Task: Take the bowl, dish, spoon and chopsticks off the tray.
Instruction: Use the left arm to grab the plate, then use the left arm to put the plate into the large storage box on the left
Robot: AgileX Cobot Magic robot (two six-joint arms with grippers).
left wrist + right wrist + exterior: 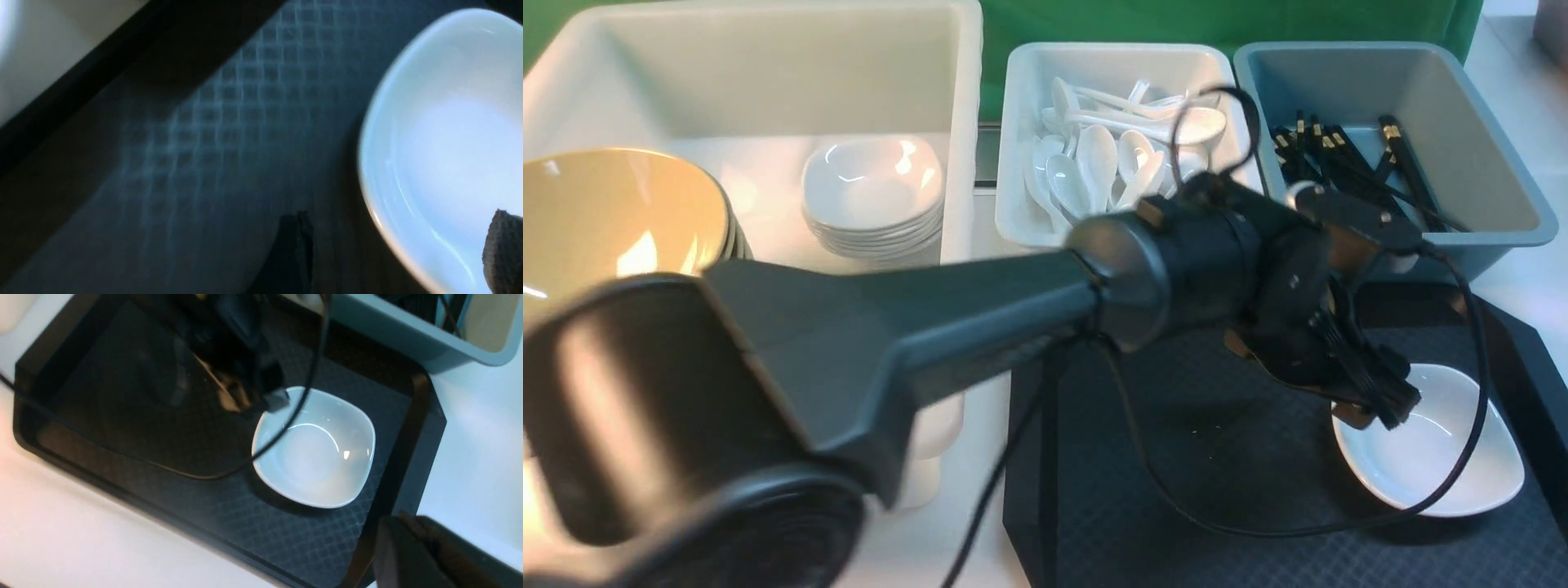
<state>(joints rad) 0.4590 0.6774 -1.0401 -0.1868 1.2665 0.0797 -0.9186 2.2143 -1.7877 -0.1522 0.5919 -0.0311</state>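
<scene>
Left gripper [1380, 408], jaws apart, straddles the dish [1445, 465] rim on the tray [1176, 474].

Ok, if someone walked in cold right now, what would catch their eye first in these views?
The dark left arm comes first: it crosses the whole front view from the near left, with the left gripper down at the rim of the white dish. That dish is the only ware visible on the black tray, towards its right side. Far left, a stack of tan bowls glows inside the white tub.
</scene>
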